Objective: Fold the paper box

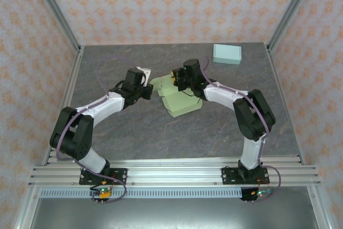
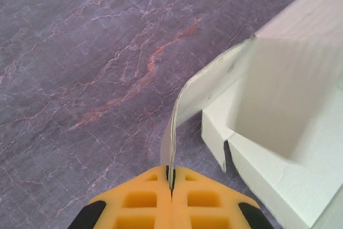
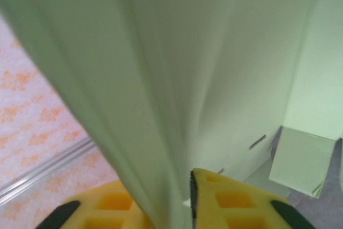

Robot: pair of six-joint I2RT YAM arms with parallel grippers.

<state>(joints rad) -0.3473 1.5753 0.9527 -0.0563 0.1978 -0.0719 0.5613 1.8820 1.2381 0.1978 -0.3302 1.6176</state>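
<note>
Pale blue box [image 1: 227,53] far right on grey marbled table [image 1: 134,132].

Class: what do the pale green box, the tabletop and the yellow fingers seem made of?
Box: thin matte card; its flap curves, edge paper-thin. Tabletop: grey marble-look, perhaps laminate; reddish veins. Fingers: probably moulded plastic or rubber; waffle pockets.

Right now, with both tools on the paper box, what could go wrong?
1. The left tool pinches just the edge of a thin flap, which is bowed; pulling could tear it or let it slip free.
2. A panel runs between the right tool fingers and looks curved; pressing on could crease it off the fold line.
3. Both arms crowd the paper box; opposing pulls might drag it out of place.
</note>
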